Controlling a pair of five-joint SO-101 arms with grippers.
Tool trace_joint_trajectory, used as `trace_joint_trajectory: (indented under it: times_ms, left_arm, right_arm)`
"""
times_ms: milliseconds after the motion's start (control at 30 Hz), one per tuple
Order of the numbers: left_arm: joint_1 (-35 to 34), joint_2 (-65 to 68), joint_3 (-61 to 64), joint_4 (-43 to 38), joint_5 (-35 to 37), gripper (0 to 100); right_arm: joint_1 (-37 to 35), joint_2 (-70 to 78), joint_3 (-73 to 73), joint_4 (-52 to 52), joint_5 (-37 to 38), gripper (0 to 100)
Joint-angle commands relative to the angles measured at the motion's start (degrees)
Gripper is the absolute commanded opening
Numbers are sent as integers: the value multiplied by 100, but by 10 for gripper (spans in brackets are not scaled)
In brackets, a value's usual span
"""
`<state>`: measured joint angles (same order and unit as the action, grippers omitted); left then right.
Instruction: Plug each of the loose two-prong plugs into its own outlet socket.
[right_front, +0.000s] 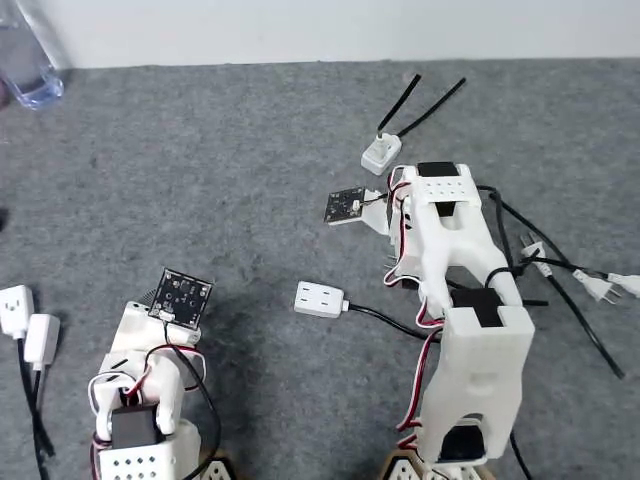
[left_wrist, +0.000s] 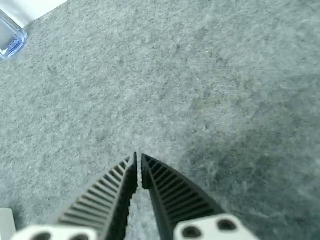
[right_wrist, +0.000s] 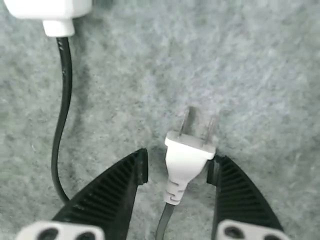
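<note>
**Fig.** Two arms on a grey felt-like worktop (right_front: 200, 150).

**L tool** (left_wrist: 139, 159): ribbed fingers (left_wrist: 110, 192) closed to a hairline gap at the tips, nothing betw. them. It hangs over bare worktop at near left.

**R tool** (right_wrist: 177, 159): black fingers (right_wrist: 115, 192) part open, straddling a two-prong plug (right_wrist: 189, 150) w/o clamping it. One finger is at or just touching the plug's shoulder, the other stands clear.
- Plug lies flat, white body, prongs pointing away from the tool.
- Its grey cord (right_wrist: 164, 226) runs back betw. the fingers.
- Beyond the prongs and apart from them lies a white block (right_wrist: 50, 12) w/ strain relief. Its black cord (right_wrist: 63, 110) curves back past one finger.

**High view:**
- L arm (right_front: 150, 400) is folded at near left.
- R arm (right_front: 465, 300) is stretched toward the far side at right.
- White outlet socket (right_front: 320, 299) lies betw. the arms, slots up. Its black lead (right_front: 385, 318) runs right, under the R arm.
- Just far of the R arm sits a small white adapter (right_front: 380, 155) w/ two thin black wires (right_front: 440, 105) fanning farther out.
- Loose plugs (right_front: 600, 287) w/ tangled cords lie at the right edge.
- At the left edge is a white socket piece (right_front: 14, 308), and just beside it a white cord end (right_front: 42, 338), both w/ black cords trailing nearward.
- A clear bottle (right_front: 25, 70) stands at the far-left corner
</note>
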<state>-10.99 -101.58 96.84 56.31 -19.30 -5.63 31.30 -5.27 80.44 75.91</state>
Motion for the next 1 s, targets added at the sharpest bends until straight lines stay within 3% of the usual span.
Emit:
trace_joint_trajectory:
  times_ms: [0, 633, 900, 967]
  left_arm:
    - [26, 9, -22, 9, -53, 15]
    - [9, 9, -22, 18, -53, 15]
    - [9, 9, -22, 18, -53, 15]
    - [9, 9, -22, 18, -53, 15]
  right_arm:
    - [-163, 92, -70, 22, -62, 216]
    - [-400, 145, -176, -259, -527, 211]
    - [-400, 154, -149, -251, -527, 15]
    - [-400, 154, -141, -251, -519, 10]
